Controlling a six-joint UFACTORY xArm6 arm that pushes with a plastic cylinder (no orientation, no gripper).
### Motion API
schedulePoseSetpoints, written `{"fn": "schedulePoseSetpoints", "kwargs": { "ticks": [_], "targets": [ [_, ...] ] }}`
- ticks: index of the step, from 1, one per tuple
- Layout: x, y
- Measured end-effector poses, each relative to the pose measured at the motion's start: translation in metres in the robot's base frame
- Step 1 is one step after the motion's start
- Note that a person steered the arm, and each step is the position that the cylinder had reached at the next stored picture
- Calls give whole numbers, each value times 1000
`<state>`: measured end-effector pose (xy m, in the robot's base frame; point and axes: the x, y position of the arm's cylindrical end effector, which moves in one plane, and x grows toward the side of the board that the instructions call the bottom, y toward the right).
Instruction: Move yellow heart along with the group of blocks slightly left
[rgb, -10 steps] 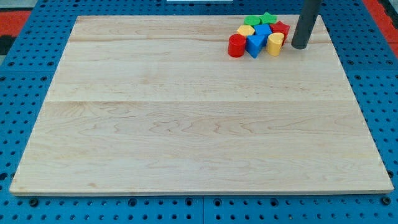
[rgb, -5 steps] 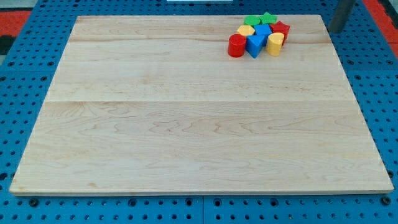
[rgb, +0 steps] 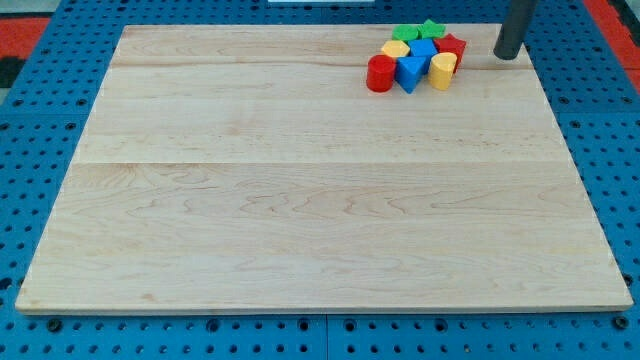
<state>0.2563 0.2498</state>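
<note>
Across the blue pegboard (rgb: 40, 150) lies the wooden board (rgb: 320, 200), the largest thing you see. Near its top right edge sits 1 tight cluster of blocks, all touching: red cylinder (rgb: 379, 73) at the view's left, blue block (rgb: 410, 71) beside it, yellow heart (rgb: 443, 70) at the cluster's right, red block (rgb: 452, 46) behind that, then yellow block (rgb: 396, 49), blue block (rgb: 424, 48), green block (rgb: 405, 33) and green star (rgb: 432, 29) along the top. Your rod's tip (rgb: 507, 55) stands right of the cluster, near but apart, touching no block.
</note>
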Motion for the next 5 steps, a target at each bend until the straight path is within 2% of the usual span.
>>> {"fn": "schedulePoseSetpoints", "kwargs": {
  "ticks": [1, 3, 5],
  "targets": [
    [2, -5],
    [33, -81],
    [31, -123]
  ]
}}
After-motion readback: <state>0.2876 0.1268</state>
